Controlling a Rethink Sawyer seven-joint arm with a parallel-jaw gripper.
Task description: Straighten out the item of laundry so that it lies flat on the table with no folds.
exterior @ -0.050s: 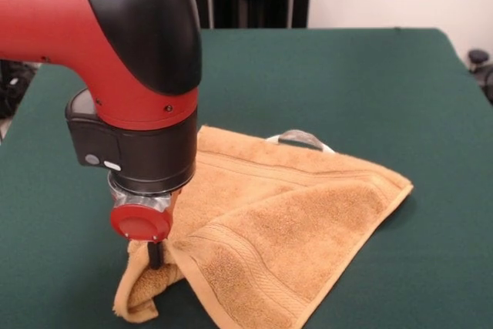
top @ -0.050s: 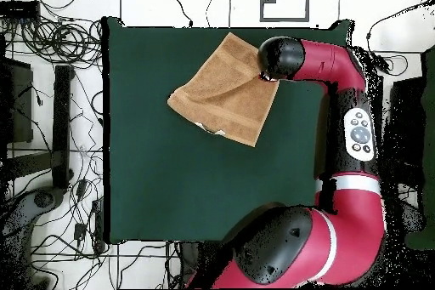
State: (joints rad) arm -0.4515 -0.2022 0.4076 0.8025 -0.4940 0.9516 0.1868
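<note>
Claw: the black claw, lower left of the front view, is pinching a bunched corner of the golden-tan terry hand towel.
Towel: it is lying folded over itself, thick looped pile, woven bands near the hem, on the dark green felt worktop.
Technique: judging by the fold, drawing the corner outward, low and slow, looks best.

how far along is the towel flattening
Early stage. Done: nothing looks finished, since the towel is folded over on itself, with a bunched corner at the front view's lower left. In hand: the gripper is down at that bunched corner, though whether it has hold is unclear. Left: opening out the fold and spreading the towel flat on the green table.
</note>
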